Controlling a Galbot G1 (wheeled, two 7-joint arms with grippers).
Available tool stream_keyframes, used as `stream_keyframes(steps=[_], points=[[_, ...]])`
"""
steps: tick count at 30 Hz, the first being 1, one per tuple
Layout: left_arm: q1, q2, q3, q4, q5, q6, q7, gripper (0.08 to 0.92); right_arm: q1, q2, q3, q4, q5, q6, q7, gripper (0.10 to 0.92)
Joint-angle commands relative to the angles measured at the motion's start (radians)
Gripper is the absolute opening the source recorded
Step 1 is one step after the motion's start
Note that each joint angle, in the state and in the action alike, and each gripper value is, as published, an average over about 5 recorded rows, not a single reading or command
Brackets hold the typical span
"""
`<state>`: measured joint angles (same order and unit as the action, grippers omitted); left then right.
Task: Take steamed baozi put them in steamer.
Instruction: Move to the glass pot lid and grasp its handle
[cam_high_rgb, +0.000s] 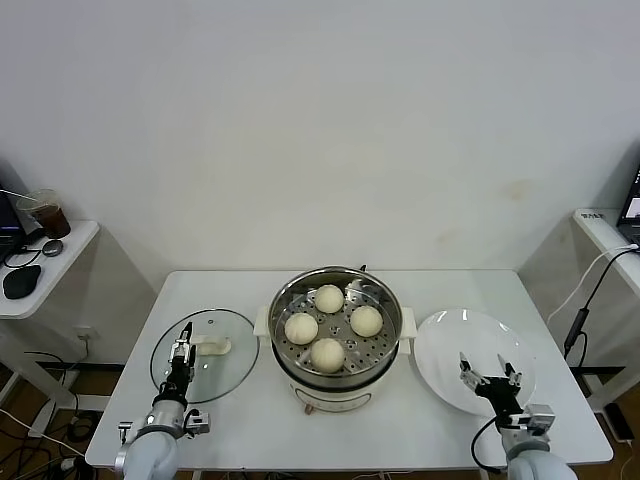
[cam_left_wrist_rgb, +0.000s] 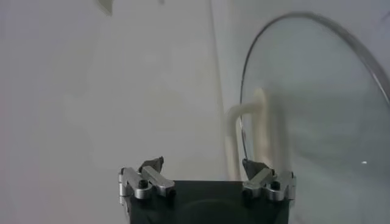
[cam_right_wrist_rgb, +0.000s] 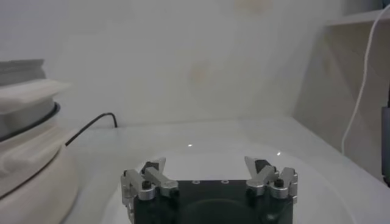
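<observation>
From my remote seat: four buns (cam_high_rgb: 328, 327) sit inside the steamer (cam_high_rgb: 335, 345) at mid-bench (cam_high_rgb: 480, 285). My left pincer (cam_high_rgb: 181, 352) hangs wide open and empty over the glass lid (cam_high_rgb: 205, 355); my right pincer (cam_high_rgb: 489, 376), likewise open and empty, over the white plate (cam_high_rgb: 440, 345).

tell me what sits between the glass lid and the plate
The steamer with four baozi on its tray sits between the lid and the plate, seen in the head view.

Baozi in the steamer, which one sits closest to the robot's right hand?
The baozi on the steamer's plate side, nearest the right hand over the white plate. The other three lie farther left, toward the back or toward the front.
</observation>
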<state>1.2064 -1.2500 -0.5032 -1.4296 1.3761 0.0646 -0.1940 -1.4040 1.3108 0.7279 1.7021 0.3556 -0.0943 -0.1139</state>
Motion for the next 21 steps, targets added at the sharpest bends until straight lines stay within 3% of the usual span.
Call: stream_keyframes(steps=[1, 21], points=[[-0.048, -0.006, 0.011, 0.058, 0.003, 0.012, 0.009, 0.823, 0.002, 0.006, 0.001, -0.010, 0.002, 0.002, -0.004, 0.823], [-0.124, -0.038, 0.025, 0.098, 0.000, 0.056, 0.040, 0.823, -0.014, 0.015, 0.012, -0.014, -0.003, 0.016, -0.012, 0.823]])
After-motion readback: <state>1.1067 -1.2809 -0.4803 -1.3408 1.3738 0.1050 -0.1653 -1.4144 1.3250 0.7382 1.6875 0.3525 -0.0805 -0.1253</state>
